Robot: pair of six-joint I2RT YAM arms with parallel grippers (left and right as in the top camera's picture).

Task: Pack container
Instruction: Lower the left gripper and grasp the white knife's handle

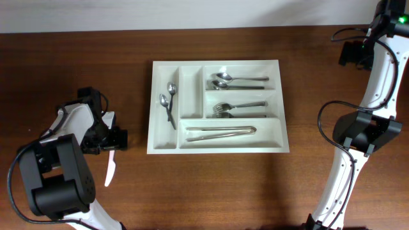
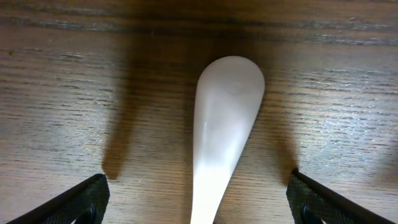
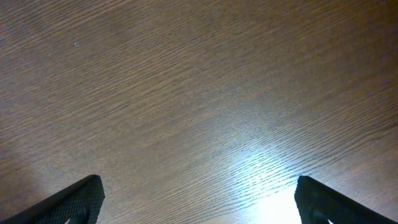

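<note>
Hovering over white knife (image 2: 227,112) — left gripper (image 2: 199,199) fingers spread wide, knife handle between them, untouched, nothing held. Right gripper (image 3: 199,199) fingers equally wide over bare table (image 3: 186,93), empty. Container (image 1: 217,151) well apart from both finger pairs — lies between them.

Tray (image 1: 223,147): white, rectangular, five compartments, flat, middle of table (image 1: 77,57). Holds spoons (image 1: 222,76), forks (image 1: 239,110), tongs (image 1: 220,131).

Robot lab: two arms (image 1: 382,73), wooden table (image 1: 223,185)
</note>
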